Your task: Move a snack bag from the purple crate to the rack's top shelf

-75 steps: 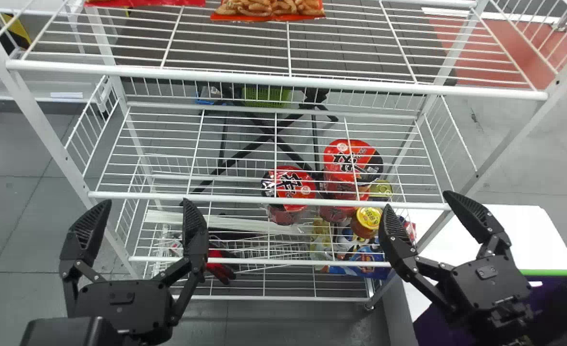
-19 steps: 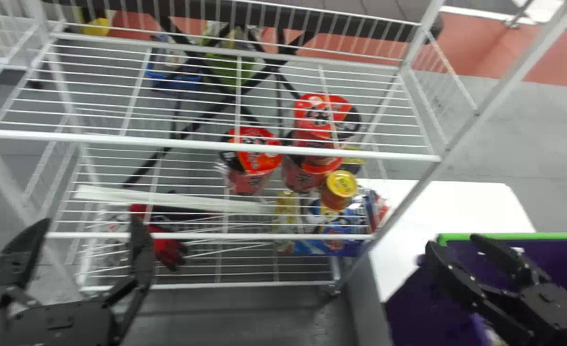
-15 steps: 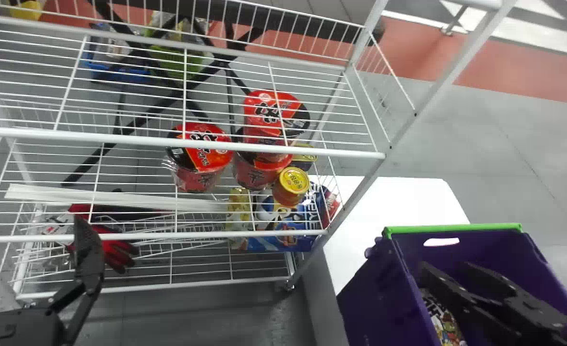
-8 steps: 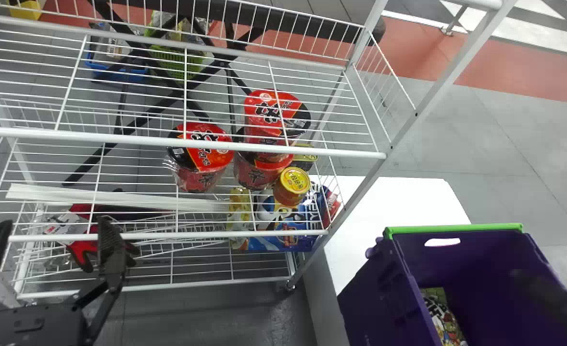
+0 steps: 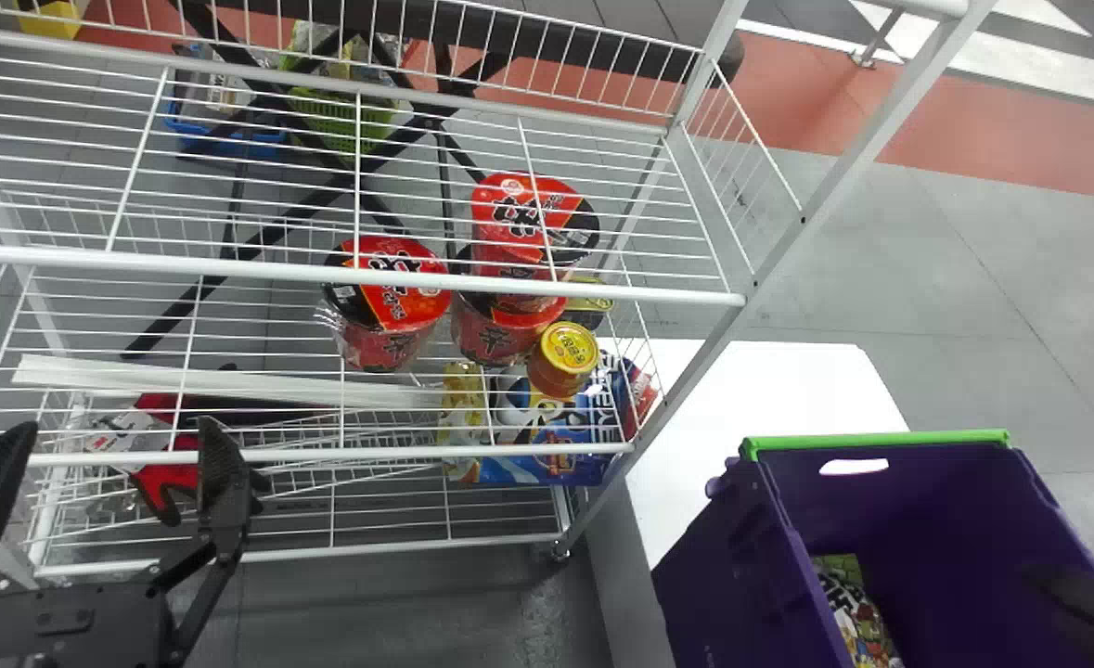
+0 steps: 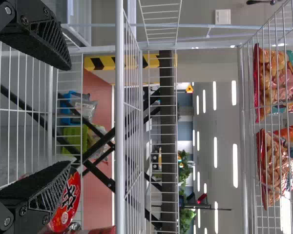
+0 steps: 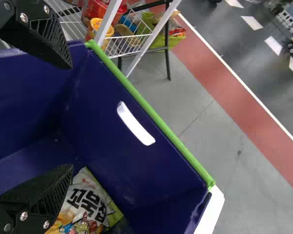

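The white-and-green printed plastic snack bag lies by the left wall of the purple, green-rimmed crate, leftward and below our nearer, black two-fingered right gripper, which we hold open.

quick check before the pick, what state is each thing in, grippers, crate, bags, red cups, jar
Purple crate, open-topped
Left gripper, open, empty
Right gripper, open, empty
Crate's snack bag, lying inside, not gripped
Top shelf's snack bags, resting on the wires
Left red cup, upright, lid on
Other red cups, one stacked on another
Yellow-lidded jar, upright, lid on
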Controlling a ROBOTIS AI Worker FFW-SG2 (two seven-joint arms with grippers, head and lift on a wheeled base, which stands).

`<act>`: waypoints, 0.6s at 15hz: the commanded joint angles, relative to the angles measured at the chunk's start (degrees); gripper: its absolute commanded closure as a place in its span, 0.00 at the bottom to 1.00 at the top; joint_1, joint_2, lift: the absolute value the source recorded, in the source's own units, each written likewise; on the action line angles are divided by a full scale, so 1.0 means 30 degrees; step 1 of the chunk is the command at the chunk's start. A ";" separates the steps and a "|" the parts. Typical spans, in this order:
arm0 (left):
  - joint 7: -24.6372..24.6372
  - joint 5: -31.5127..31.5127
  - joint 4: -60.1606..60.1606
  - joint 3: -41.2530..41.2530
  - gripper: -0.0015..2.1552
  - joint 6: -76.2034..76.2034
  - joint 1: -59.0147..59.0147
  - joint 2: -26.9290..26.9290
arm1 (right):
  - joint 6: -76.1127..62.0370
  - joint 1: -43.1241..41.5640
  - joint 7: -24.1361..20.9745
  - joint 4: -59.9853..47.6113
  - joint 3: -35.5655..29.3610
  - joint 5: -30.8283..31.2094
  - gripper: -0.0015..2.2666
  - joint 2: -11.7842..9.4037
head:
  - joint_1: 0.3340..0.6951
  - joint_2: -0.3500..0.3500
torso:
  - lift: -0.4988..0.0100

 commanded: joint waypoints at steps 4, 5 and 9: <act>0.0144 -0.0134 -0.0078 0.0031 0.06 0.0439 0.0117 0.0032 | -0.5625 0.1676 0.0132 -0.0257 0.2970 0.5719 0.04 0.0870 | 1.00 0.00 | 0.09; 0.0115 -0.0075 -0.0049 0.0061 0.06 0.0439 0.0058 0.0032 | -0.7090 0.2115 0.0132 -0.0110 0.3029 0.5953 0.03 0.1046 | 1.00 0.00 | 0.09; 0.0027 -0.0016 -0.0020 0.0061 0.06 0.0674 -0.0059 0.0032 | -1.2071 0.3375 0.0132 0.2087 0.4699 0.7184 0.03 0.1339 | 1.00 0.00 | 0.09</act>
